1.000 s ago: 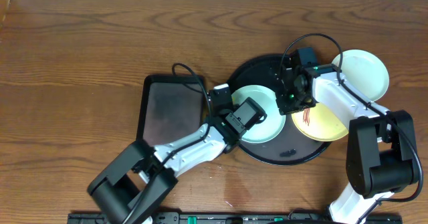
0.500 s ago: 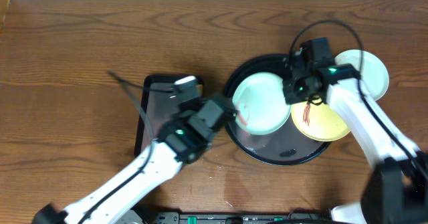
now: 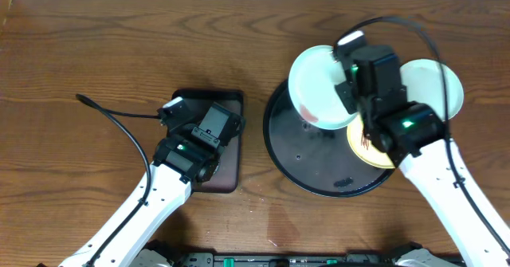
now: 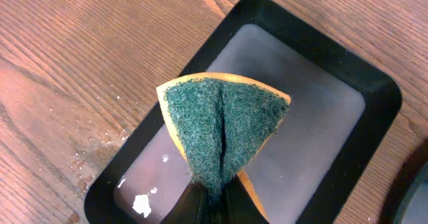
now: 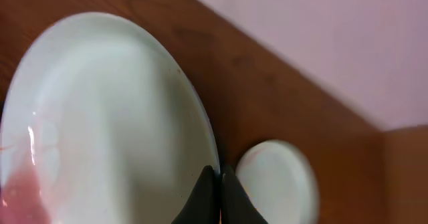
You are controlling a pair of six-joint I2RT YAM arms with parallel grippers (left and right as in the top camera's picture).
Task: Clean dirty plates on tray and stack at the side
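Observation:
My right gripper [image 3: 351, 76] is shut on the rim of a pale light-blue plate [image 3: 317, 80] and holds it raised and tilted over the far edge of the round black tray [image 3: 303, 159]. The plate has a reddish smear at its lower edge; it fills the right wrist view [image 5: 100, 117], with my right gripper [image 5: 218, 184] shut on its rim. A yellow plate [image 3: 374, 151] with a red smear lies on the tray's right side. Another pale plate [image 3: 446, 88] lies on the table right of the tray. My left gripper [image 4: 212, 197] is shut on a folded green and orange sponge [image 4: 224, 124] above the rectangular tray [image 4: 334, 70].
The small black rectangular tray [image 3: 231, 151] holds cloudy water and sits left of the round tray. Water drops lie on the wood beside it [image 4: 93, 144]. A wall edge runs along the far side of the table.
My right gripper has lifted the pale plate off the round tray and tilted it up. My left arm has drawn back left, carrying the sponge from the plate to over the rectangular tray.

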